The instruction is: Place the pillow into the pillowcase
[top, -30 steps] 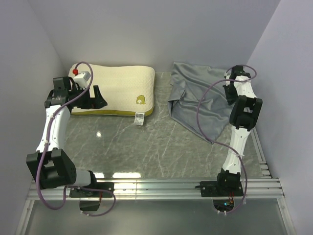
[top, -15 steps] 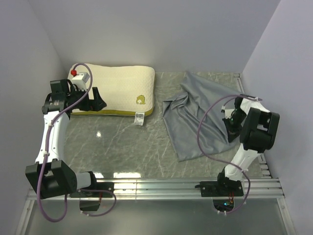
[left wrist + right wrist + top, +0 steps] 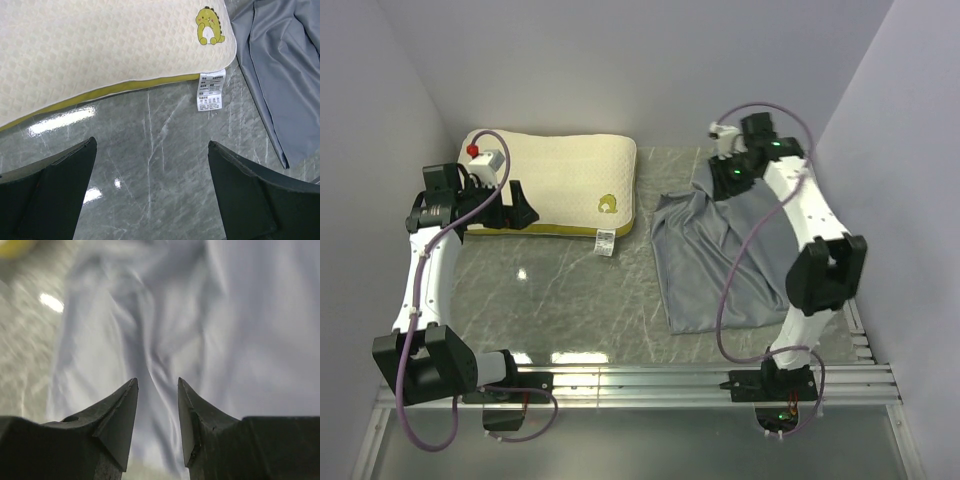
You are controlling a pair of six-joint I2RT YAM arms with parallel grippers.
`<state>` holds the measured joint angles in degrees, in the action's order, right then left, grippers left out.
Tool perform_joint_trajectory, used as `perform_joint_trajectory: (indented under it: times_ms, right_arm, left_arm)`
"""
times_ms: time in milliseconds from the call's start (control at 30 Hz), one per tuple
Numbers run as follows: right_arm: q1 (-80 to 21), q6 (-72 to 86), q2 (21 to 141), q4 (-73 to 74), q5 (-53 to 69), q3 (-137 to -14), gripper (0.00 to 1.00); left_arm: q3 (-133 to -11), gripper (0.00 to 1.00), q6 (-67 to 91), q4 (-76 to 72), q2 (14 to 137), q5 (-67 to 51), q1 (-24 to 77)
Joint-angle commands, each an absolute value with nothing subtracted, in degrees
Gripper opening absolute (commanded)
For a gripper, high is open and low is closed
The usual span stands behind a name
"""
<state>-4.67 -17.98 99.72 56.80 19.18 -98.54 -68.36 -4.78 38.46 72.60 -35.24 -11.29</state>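
the pillow (image 3: 555,180) lies flat at the far left of the surface (image 3: 590,290), logo (image 3: 209,26) up, its yellow-green band (image 3: 125,86) and white label tag (image 3: 211,90) along the near edge. the pillowcase (image 3: 720,260) lies spread and wrinkled on the right, close beside the pillow with a thin strip of bare surface between them. nothing is inside it yet.

the left end effector (image 3: 518,205) hovers just off the pillow's near edge, fingers wide apart and gripping nothing. the right end effector (image 3: 728,180) hangs over the far end of the pillowcase, fingers partly apart, with only cloth below the gap and nothing pinched.

the step in hand looks like finding and taking hold of the pillowcase's mouth. which edge is the open one cannot be told from here. to do it well, the right arm should come down on a hem and pinch the top layer alone, so that lifting parts the mouth rather than dragging the whole sack. the bunched folds at the far left corner make a two-layer pinch likely, so a flatter stretch of edge is the safer target.

in the way: the right arm's purple cable (image 3: 745,250) loops over the cloth, and the side walls (image 3: 880,150) stand close to both arms.
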Motion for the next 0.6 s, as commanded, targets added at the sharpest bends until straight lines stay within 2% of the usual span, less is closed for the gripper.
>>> perform_joint_trajectory:
  times_ms: [0,167,300,567]
  right_arm:
    - [-11.68,-12.66,109.14,51.68,14.25,-105.43,0.44]
    - [-15.38,-10.11,120.57,52.38,10.9,-114.33,0.41]
    - [-17.48,-8.27,129.35,52.65,13.53,-118.74,0.4]
    - [-21.0,-6.68,137.8,51.5,22.38,-122.86,0.4]
  left_arm:
    - [-68.82,0.99,-4.57,37.88,72.25,-37.09,-11.51]
    - [-67.94,0.99,-4.83,36.83,71.72,-36.3,-11.51]
    - [-69.34,0.99,-6.15,37.79,73.82,-35.6,-11.6]
    - [-71.72,0.99,-5.36,37.27,77.43,-35.95,-11.51]
